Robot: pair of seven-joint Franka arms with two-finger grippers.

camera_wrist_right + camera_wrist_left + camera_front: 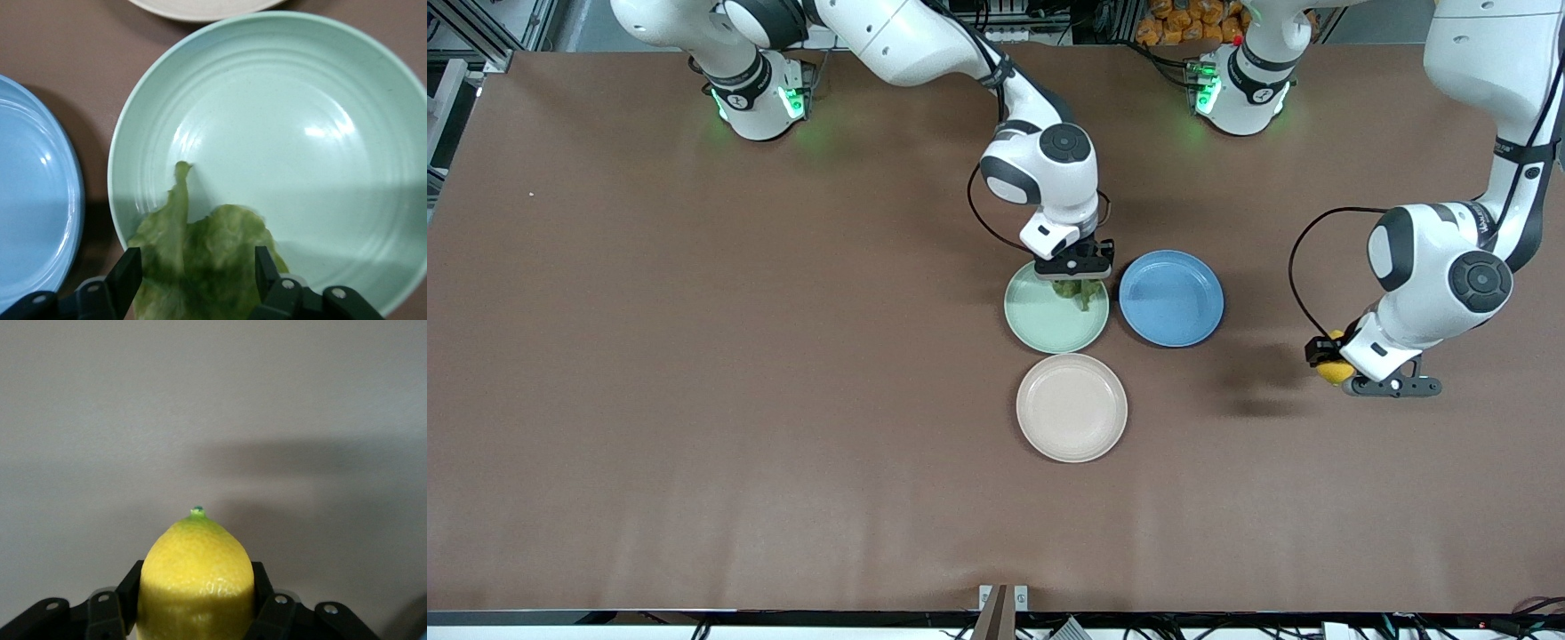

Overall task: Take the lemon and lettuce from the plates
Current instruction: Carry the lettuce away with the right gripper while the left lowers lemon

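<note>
My left gripper [1328, 363] is shut on the yellow lemon [1334, 371], held above bare table toward the left arm's end. In the left wrist view the lemon [197, 577] fills the left gripper [197, 603], green tip pointing outward. The right gripper [1083, 281] is low over the pale mint plate [1032, 322], open. Its fingers straddle the green lettuce leaf [200, 267] in the right wrist view, right gripper [197, 275]. The lettuce [1082, 293] lies on the plate's rim side nearest the blue plate. The beige plate [1072, 407] is empty.
A blue plate [1171, 298] sits empty beside the mint plate [300, 100], toward the left arm's end. The beige plate [200, 5] lies nearer the front camera than the mint one. The blue plate [27, 200] lies close by the right gripper.
</note>
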